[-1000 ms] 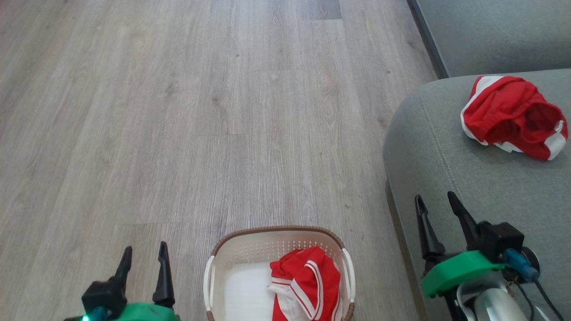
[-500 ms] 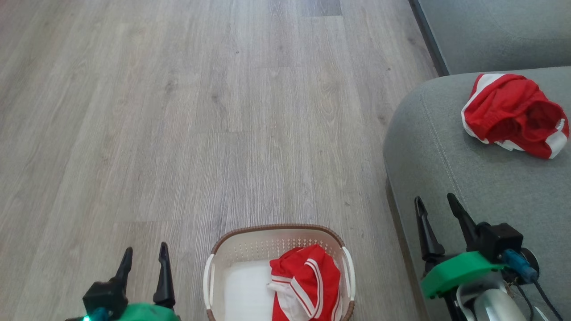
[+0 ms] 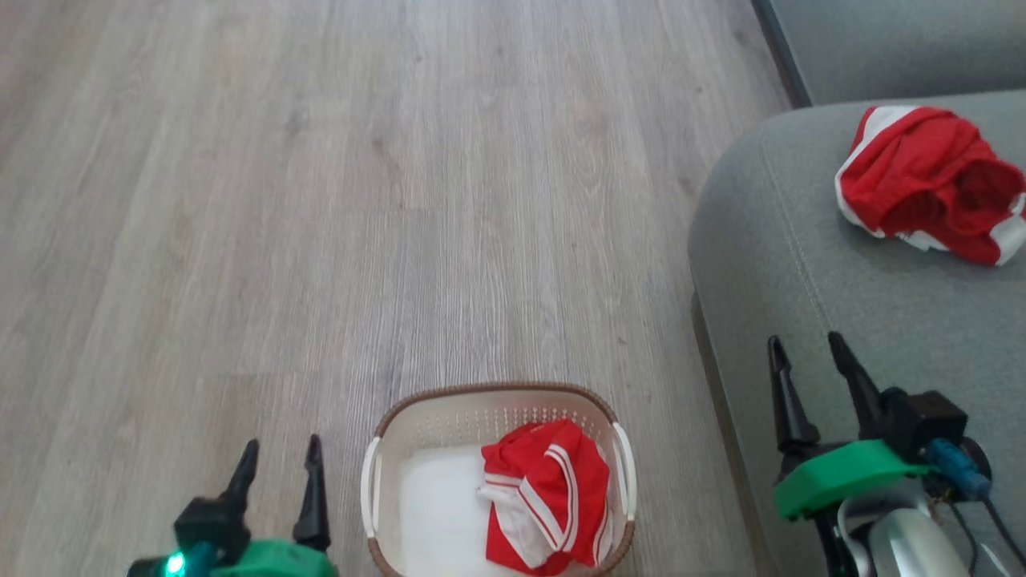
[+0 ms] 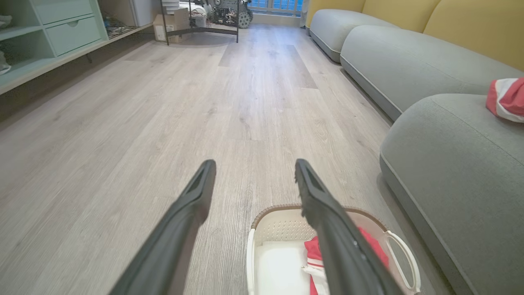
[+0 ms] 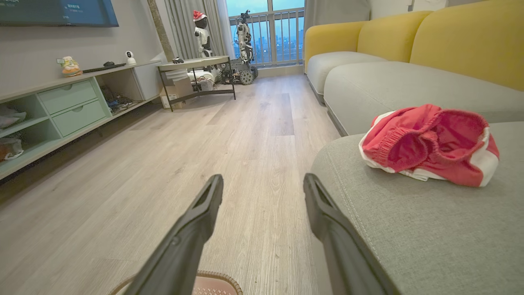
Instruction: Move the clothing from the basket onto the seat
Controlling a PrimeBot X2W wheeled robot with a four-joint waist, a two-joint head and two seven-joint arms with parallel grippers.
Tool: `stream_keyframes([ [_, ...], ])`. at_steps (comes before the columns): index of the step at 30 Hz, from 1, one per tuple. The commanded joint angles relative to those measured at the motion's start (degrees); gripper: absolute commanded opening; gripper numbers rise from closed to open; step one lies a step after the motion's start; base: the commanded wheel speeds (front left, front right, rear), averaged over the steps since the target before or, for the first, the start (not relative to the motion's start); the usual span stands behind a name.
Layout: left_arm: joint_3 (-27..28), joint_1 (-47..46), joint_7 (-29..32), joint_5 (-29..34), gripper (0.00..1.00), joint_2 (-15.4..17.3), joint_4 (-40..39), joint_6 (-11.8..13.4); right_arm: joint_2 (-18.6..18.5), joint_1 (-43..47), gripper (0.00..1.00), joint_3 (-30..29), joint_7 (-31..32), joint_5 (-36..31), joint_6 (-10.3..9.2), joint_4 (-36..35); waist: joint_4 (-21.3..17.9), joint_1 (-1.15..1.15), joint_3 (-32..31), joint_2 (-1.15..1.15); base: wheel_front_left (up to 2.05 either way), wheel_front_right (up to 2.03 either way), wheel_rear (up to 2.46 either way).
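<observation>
Your left claw point(image 3: 281, 442) and right claw point(image 3: 804, 339) both stand with fingers apart and empty; one red garment point(image 3: 549, 497) lies in the basket point(image 3: 481, 389) on the floor point(image 3: 321, 240), a second garment point(image 3: 922, 180) on the seat point(image 3: 842, 320). Pinch the thin fabric shallowly and it may slip out short of the seat, or a finger snagging the rim may drag the light basket.

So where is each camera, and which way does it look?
Head view: up on the head, facing forward and down at the floor, basket and seat; the left pincer and right pincer poke up from the bottom.
Left wrist view: on the left wrist, facing along the floor above the basket; its two fingers show.
Right wrist view: on the right wrist, facing down the room beside the seat; its two fingers show.
Shared: all three see the red garment lying on the seat.
</observation>
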Motion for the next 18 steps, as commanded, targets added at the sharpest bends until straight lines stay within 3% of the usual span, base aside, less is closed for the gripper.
stream_keyframes([
  [1, 1.0, -4.6, -0.7, 0.8, 1.0, -0.1, -1.0, -0.4, 0.2, -3.6, 1.0, 0.7, -0.4, -0.7, -0.02, -2.5, -0.3, 0.0, 1.7, 0.0, 0.0, 0.0, 0.0],
  [11, -5.5, -17.9, -0.7, 4.4, 1.0, -0.9, 7.3, -3.1, 0.2, -10.6, 1.0, -2.1, -0.4, -3.1, -0.02, -7.0, -2.8, 0.0, 17.1, 0.0, 0.0, 0.0, 0.0],
  [18, -13.0, -29.1, -0.2, 7.0, 1.0, -1.7, 19.5, -5.8, 0.2, -16.5, 1.0, -2.9, -0.4, -3.6, -0.02, -10.0, -5.7, 0.0, 27.3, 0.0, 0.0, 0.0, 0.0],
])
